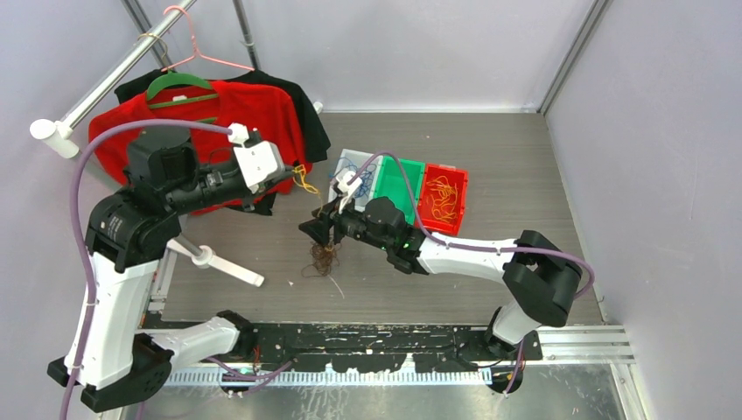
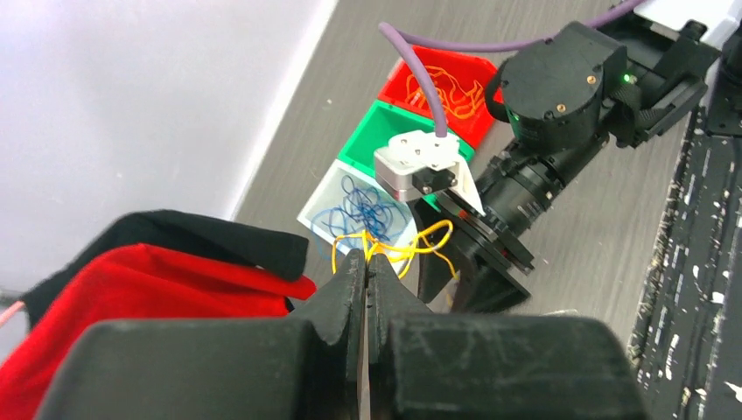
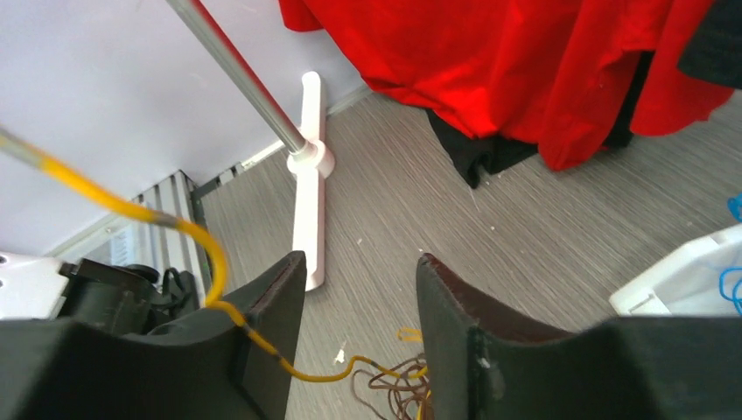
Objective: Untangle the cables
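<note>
1. Left gripper point(image 2: 366, 262) is clamped on a few yellow cables point(image 2: 411, 248), with the loops dangling just past its tips.
2. Right gripper point(image 3: 360, 293) gapes, holding nothing. The brown clump point(image 3: 394, 385) sits right below it, and a yellow strand point(image 3: 213, 262) is draped over one finger.
3. I'd pin the clump, then pull the yellow away slowly.

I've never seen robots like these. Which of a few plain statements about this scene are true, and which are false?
1. The left gripper is shut on yellow cables. True.
2. The right gripper is clamped shut. False: its jaws stand open above the brown cables.
3. The blue cables lie in the red bin. False: they lie in the white bin; the red bin holds orange cables.
4. A red shirt hangs on a green hanger. True.
</note>
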